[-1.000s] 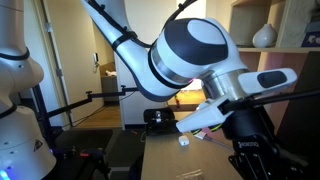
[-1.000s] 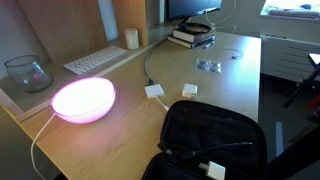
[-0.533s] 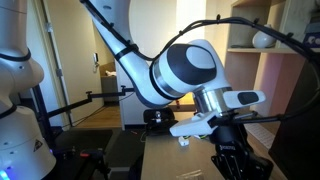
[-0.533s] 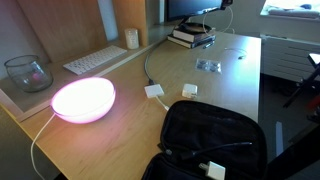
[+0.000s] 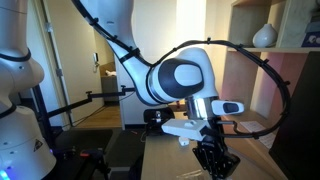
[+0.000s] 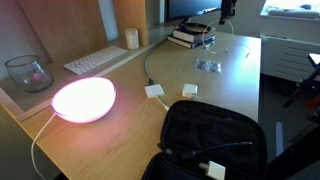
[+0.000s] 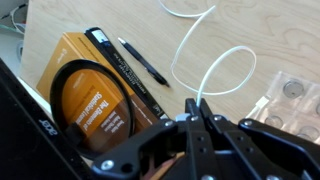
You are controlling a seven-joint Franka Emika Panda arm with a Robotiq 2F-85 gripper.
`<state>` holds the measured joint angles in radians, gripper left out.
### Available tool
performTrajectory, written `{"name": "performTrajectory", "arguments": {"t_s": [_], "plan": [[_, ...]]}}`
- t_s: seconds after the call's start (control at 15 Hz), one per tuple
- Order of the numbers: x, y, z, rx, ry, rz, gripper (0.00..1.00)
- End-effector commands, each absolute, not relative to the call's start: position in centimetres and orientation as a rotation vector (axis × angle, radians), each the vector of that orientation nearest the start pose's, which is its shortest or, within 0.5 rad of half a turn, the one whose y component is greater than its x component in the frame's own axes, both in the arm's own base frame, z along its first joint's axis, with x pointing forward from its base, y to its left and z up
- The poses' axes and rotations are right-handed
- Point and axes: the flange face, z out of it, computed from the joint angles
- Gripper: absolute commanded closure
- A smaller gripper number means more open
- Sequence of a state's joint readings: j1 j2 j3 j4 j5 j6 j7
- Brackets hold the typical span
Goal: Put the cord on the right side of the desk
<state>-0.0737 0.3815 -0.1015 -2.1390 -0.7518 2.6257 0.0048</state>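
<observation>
The cord (image 7: 201, 88) is a thin white cable lying in a loose loop on the light wooden desk (image 7: 265, 30). In the wrist view it runs down into my fingertips. My gripper (image 7: 197, 105) has its jaws pressed together on the cord, low over the desk. In the second exterior view the gripper (image 5: 213, 160) (image 6: 228, 11) is at the far end of the desk (image 6: 235, 90), next to the stack of books. The cord is thin but visible there.
An orange book (image 7: 85, 95) with a black pen (image 7: 145, 62) beside it lies left of the gripper, and a clear plastic packet (image 7: 290, 100) lies to its right. A glowing pink lamp (image 6: 83, 98), a keyboard (image 6: 95, 60), two white adapters (image 6: 155, 91) and a black bag (image 6: 210, 140) occupy the near desk.
The arm has swung down and the gripper has dropped closer to the desk. It has come into view at the far end by the books.
</observation>
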Motion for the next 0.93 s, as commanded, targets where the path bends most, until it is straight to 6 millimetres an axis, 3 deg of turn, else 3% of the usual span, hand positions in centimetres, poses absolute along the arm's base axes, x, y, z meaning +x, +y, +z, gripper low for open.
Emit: {"name": "performTrajectory", "arguments": {"t_s": [0.0,0.07,0.2,0.73,0.87], "plan": [[56.5,-8.1,22.7,-3.391,-0.936,-0.046,0.99],[56.4,-8.0,22.7,-3.376,-0.964,-0.012,0.71],[56.3,-7.8,22.8,-3.343,-1.008,-0.004,0.65],[56.5,-8.8,24.0,-3.306,-1.025,0.046,0.04],[56.4,-9.2,24.3,-3.277,-0.955,0.015,0.00]]}}
